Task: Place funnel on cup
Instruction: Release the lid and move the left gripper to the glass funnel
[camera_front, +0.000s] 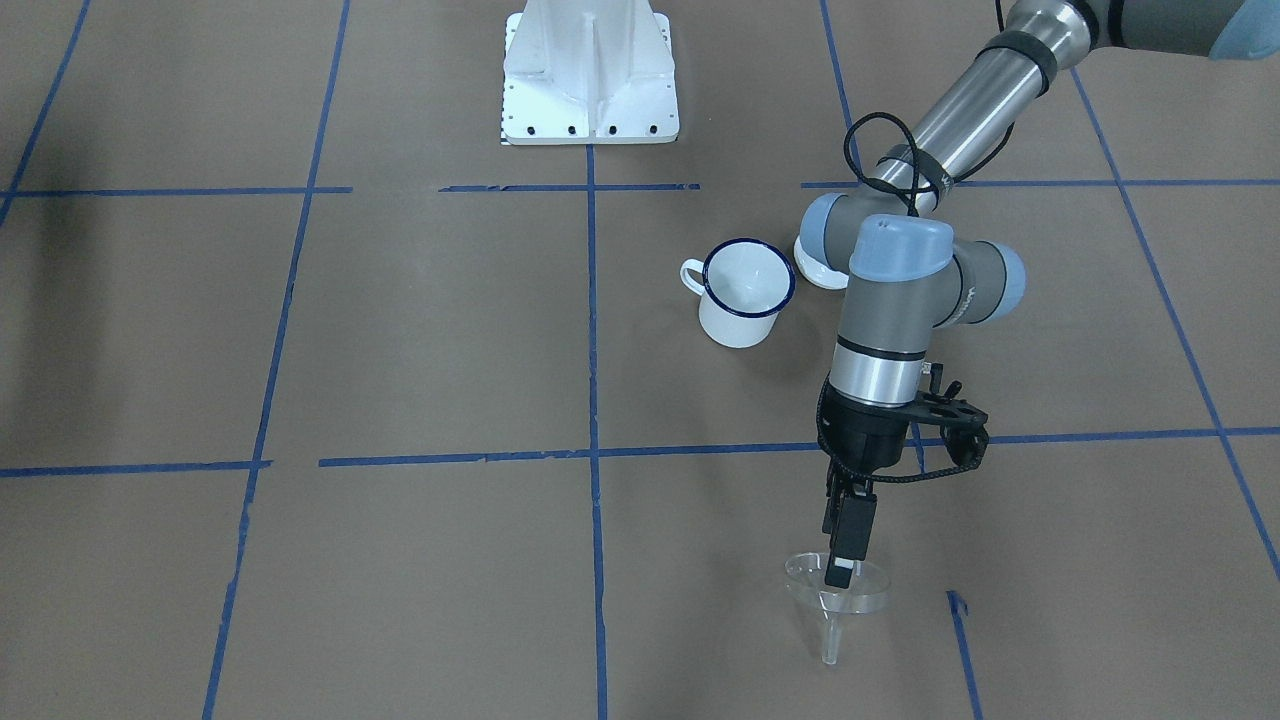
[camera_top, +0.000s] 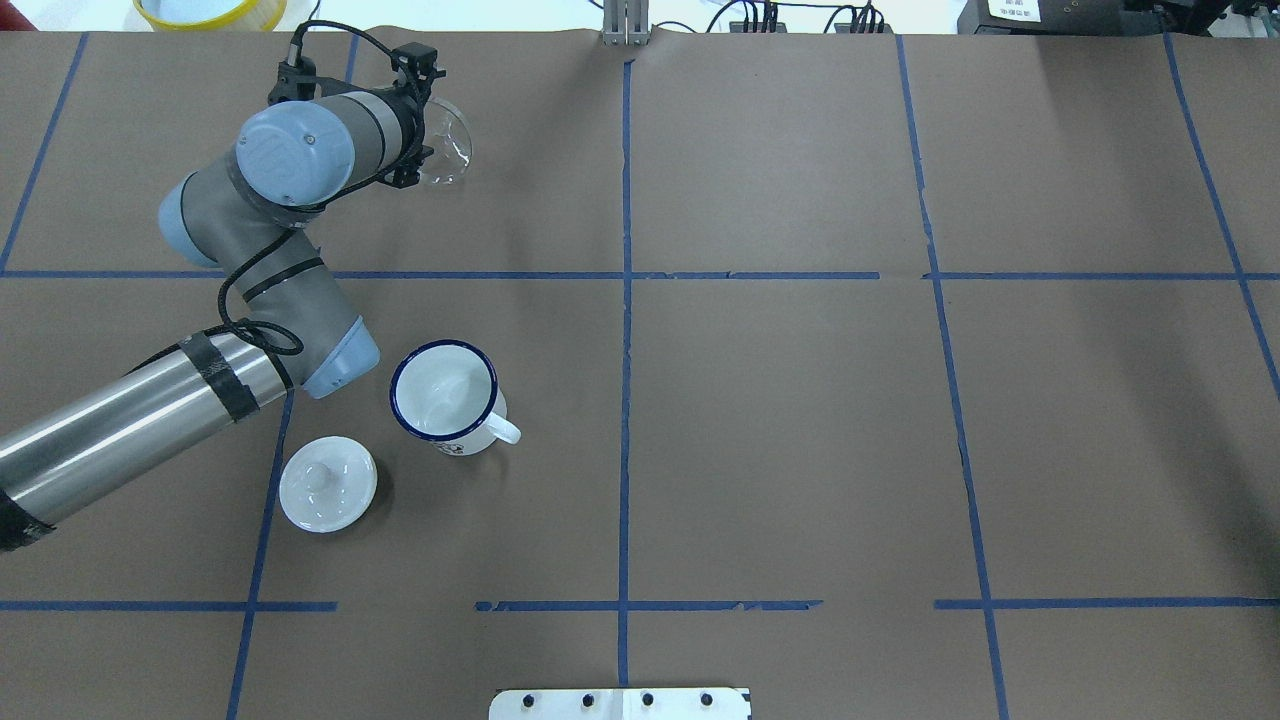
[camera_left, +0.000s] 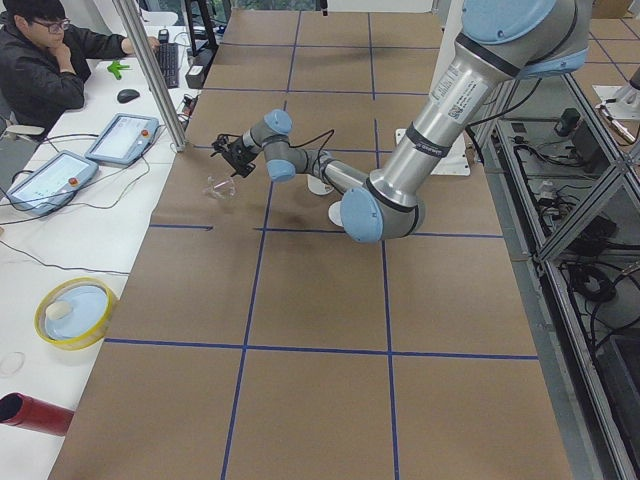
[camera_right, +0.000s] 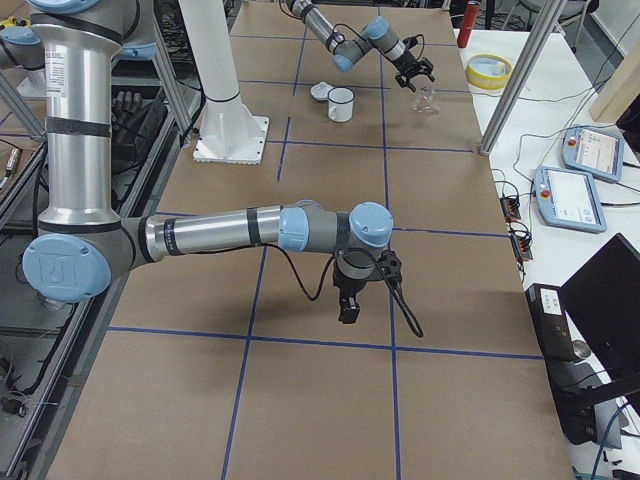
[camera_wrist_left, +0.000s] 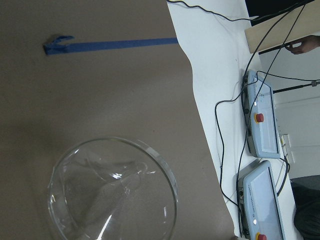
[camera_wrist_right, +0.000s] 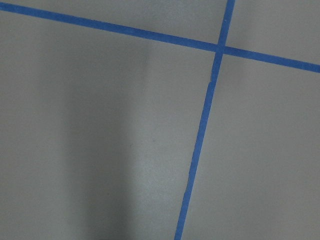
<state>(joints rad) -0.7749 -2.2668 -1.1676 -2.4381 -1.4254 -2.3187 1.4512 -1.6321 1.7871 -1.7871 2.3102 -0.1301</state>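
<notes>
My left gripper (camera_front: 838, 572) has its jaws open above the funnel (camera_front: 866, 592), mouth up and spout down. The funnel is not over the cup (camera_front: 745, 292), which stands well apart, upright and empty. The right gripper (camera_right: 348, 308) hangs aside; I cannot tell how its jaws stand.
</notes>
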